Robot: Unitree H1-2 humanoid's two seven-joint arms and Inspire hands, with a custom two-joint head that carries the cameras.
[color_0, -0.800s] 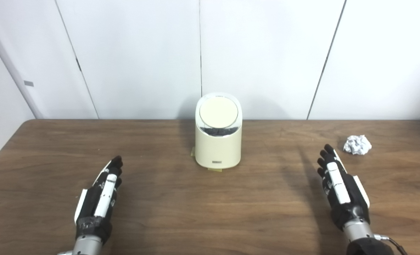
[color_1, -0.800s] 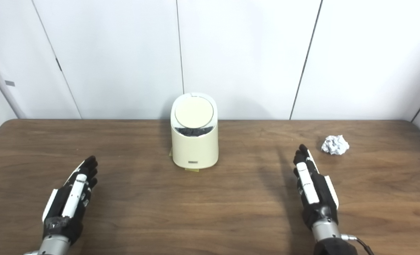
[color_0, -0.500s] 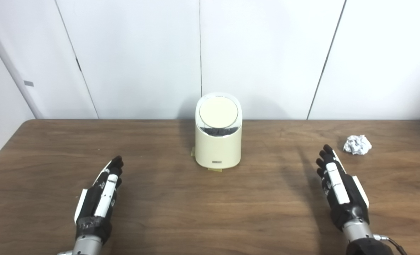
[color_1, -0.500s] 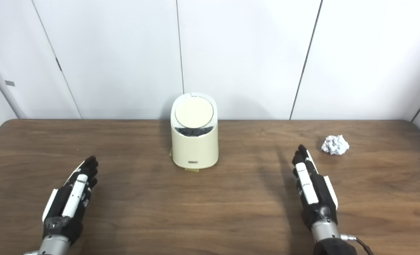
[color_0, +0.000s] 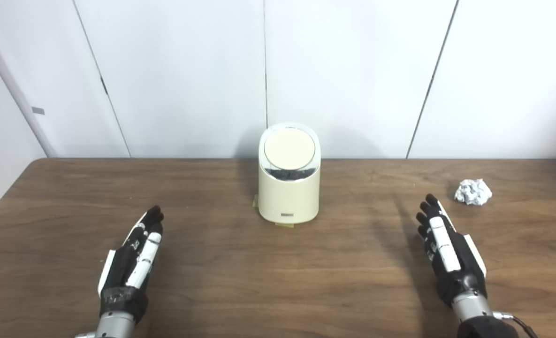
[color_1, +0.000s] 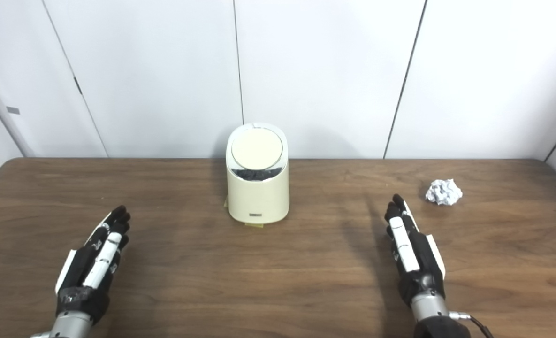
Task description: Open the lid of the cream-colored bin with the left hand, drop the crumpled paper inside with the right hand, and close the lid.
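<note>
A cream-colored bin (color_0: 288, 190) stands upright near the back middle of the wooden table, its round lid (color_0: 289, 150) down with a dark gap under the front edge. A ball of crumpled white paper (color_0: 473, 192) lies on the table at the far right. My left hand (color_0: 132, 260) hovers low at the front left, open, fingers stretched forward, holding nothing. My right hand (color_0: 446, 251) is open at the front right, fingers straight, a short way in front and left of the paper and apart from it.
The brown table (color_0: 240, 267) ends at white wall panels (color_0: 184, 75) just behind the bin. A small yellowish tab (color_0: 285, 225) shows under the bin's base.
My right hand has sunk very slightly. The left hand has turned a touch. Bin and paper have not moved.
</note>
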